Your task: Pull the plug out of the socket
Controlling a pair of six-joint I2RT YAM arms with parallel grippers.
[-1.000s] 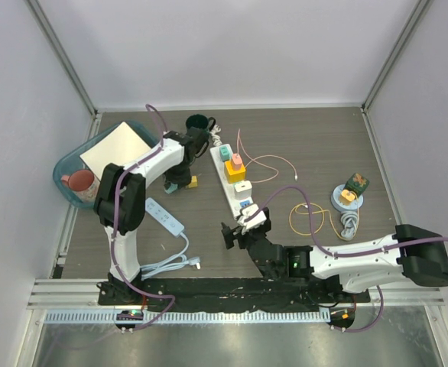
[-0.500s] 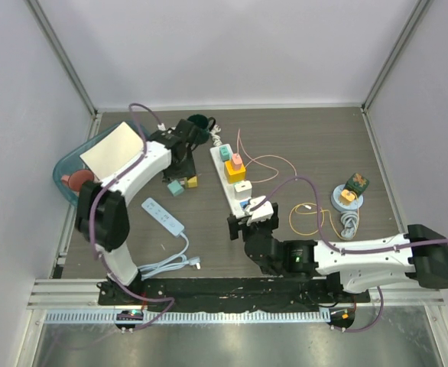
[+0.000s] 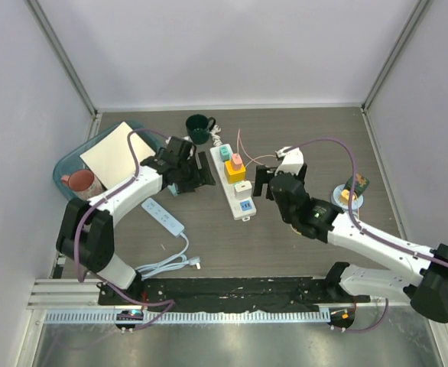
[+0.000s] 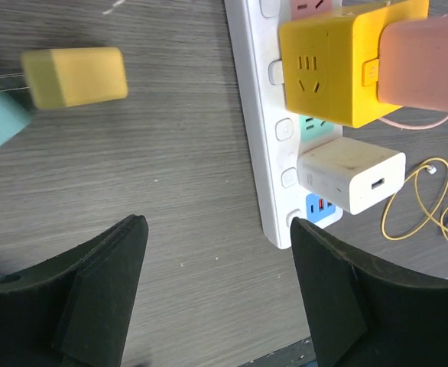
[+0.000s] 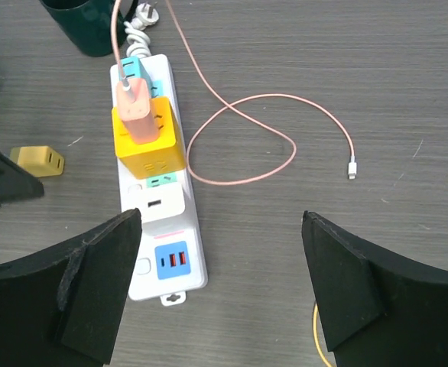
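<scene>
Across the middle of the bench [image 3: 323,138], running from its far edge toward its near edge, lay the white power strip [image 4: 248,115]. It lay flat and socket-side up, which left every plug reachable from above. The arms leaned in on it from both sides. The left gripper [image 4: 218,224] hung over bare bench just left of the strip and the right gripper [image 5: 220,222] just right of it. Each had its fingers spread wide with nothing between them, probably so that one could pin the strip while the other pulled.

Seated in the strip were a yellow cube adapter [image 5: 147,145] carrying a pink plug [image 5: 132,107], a teal plug [image 5: 132,69] at the far end, and a white charger [image 4: 350,174] toward the near end. All looked fully home. A loose yellow plug [image 4: 75,76] lay on the bench left of the strip, prongs showing.

Which seated plug was meant could not be told. Their prongs were hidden in the sockets, and the left wrist view cut off the pink plug at its right edge and the cube along its top.
</scene>
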